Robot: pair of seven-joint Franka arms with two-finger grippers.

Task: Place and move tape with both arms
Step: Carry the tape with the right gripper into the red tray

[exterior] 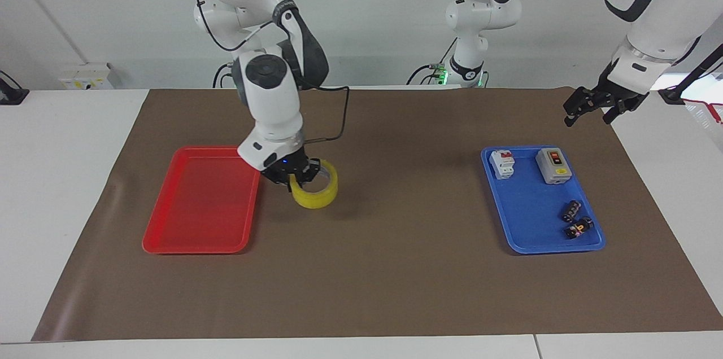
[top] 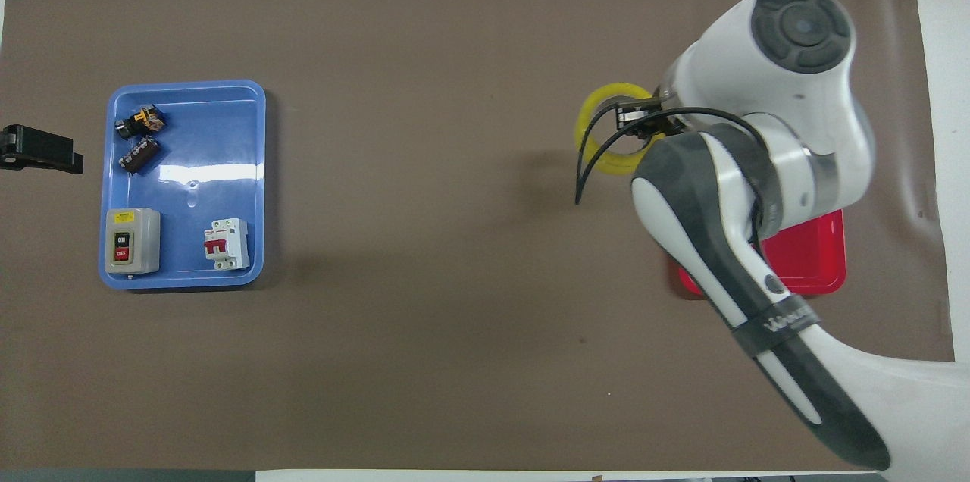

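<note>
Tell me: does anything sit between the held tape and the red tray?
Nothing visible does. The right gripper holds the tape tilted in the air, just beside the red tray, with only bare brown mat between them. The left gripper waits off by the blue tray.

brown mat (exterior: 395, 268) open between trays

Yellow tape (exterior: 316, 188) roll, tilted, held aloft

Robotics lab: two white arms (exterior: 265, 88), brown mat (exterior: 395, 268), bare walls.
</note>
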